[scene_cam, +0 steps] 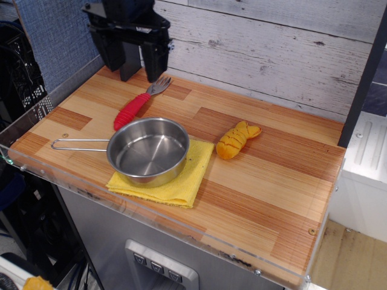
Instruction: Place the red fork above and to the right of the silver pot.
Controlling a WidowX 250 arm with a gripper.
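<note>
The red fork (pixel 134 107) lies flat on the wooden table, just behind the silver pot's far-left rim, its grey tines pointing to the back right. The silver pot (pixel 148 151) stands upright on a yellow cloth (pixel 181 181), with its wire handle reaching left. My gripper (pixel 132 60) hangs in the air above the table's back left, over and behind the fork's tines. Its two black fingers are spread apart with nothing between them.
An orange-yellow ridged toy food piece (pixel 236 139) lies right of the pot. A white plank wall (pixel 272 54) runs along the back. A clear acrylic lip (pixel 151 211) edges the table's front and left side.
</note>
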